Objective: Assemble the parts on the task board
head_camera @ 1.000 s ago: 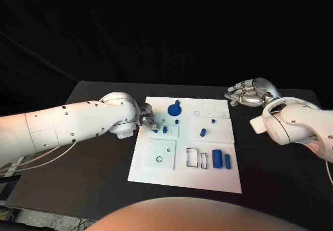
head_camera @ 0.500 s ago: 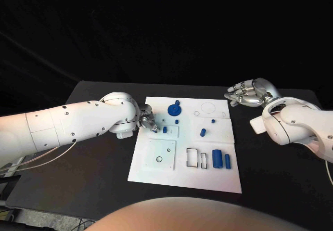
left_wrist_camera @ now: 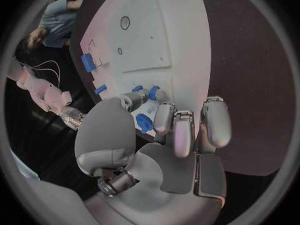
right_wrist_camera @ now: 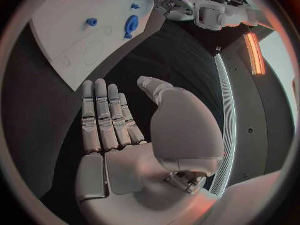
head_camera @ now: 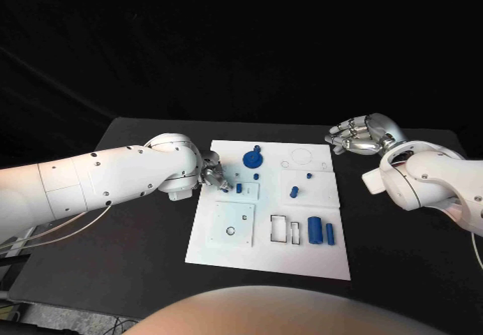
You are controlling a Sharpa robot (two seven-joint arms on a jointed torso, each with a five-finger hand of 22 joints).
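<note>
- The left silver many-fingered hand sits at the left edge of the flat white rectangular task board; its fingertips pinch a small blue peg-shaped part well above the board's surface, near a small blue slotted part
- The right silver hand hovers over the black table beyond the board's far right corner; fingers straight, side by side, thumb apart, holding nothing
- A round blue knobbed part lies near the board's far edge; two blue cylinder parts lie side by side near the right edge
</note>
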